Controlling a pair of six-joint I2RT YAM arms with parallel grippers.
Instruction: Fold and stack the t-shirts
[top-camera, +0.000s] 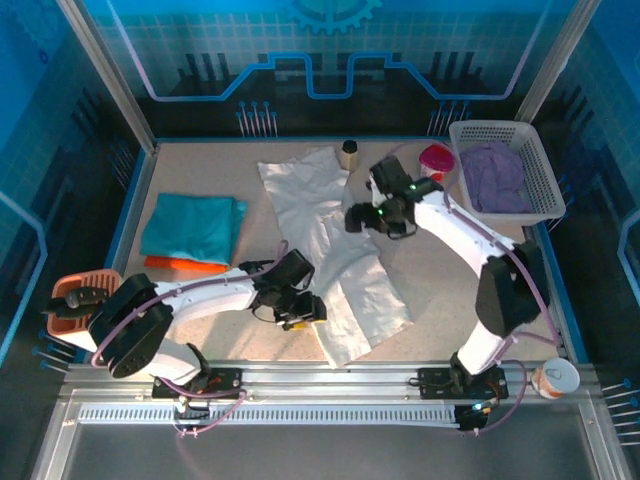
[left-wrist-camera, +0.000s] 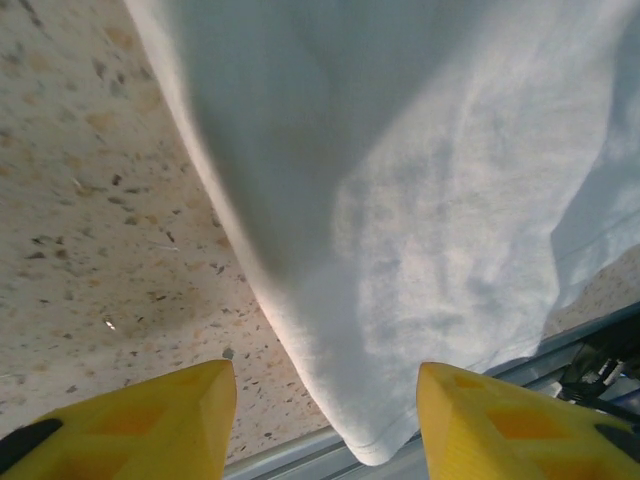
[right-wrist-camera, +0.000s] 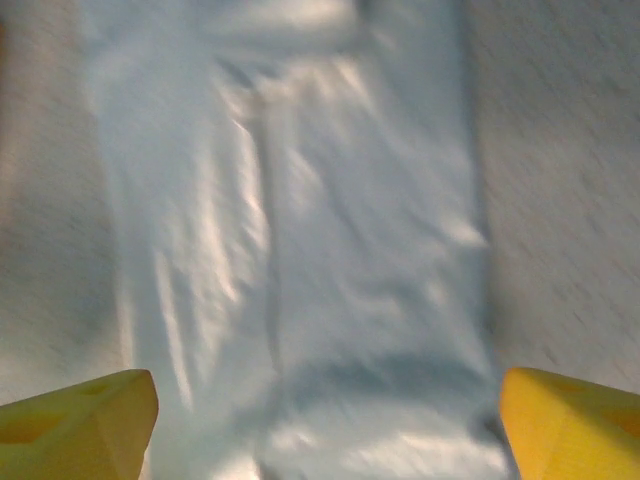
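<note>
Three t-shirts lie on the counter (top-camera: 425, 290): one white t-shirt (top-camera: 335, 250) in the middle, one teal t-shirt (top-camera: 192, 228) and one orange t-shirt (top-camera: 185, 265) at left. One mesh basket (top-camera: 545, 170) stands far right, with one purple cloth (top-camera: 495, 178) inside. One paper cup (top-camera: 555, 378) sits near right. Two claws: left claw (left-wrist-camera: 325, 400), right claw (right-wrist-camera: 325, 405).

Tabletop (top-camera: 200, 175) beige, dark-speckled, stone-like; speckle sharp in left wrist view. Blue edging (top-camera: 128, 215) along table's sides. Back wall (top-camera: 400, 45) blue, fine grid texture, lighter circuit-line pattern, gear motif (top-camera: 335, 12) top centre. Metal posts slant up from far corners: left post (top-camera: 105, 70), right post (top-camera: 560, 60). Side panels (top-camera: 40, 150) blue-tinted. Grey metal rail (top-camera: 340, 380) spans near edge. Light cool, bluish around enclosure, brighter on table.
</note>
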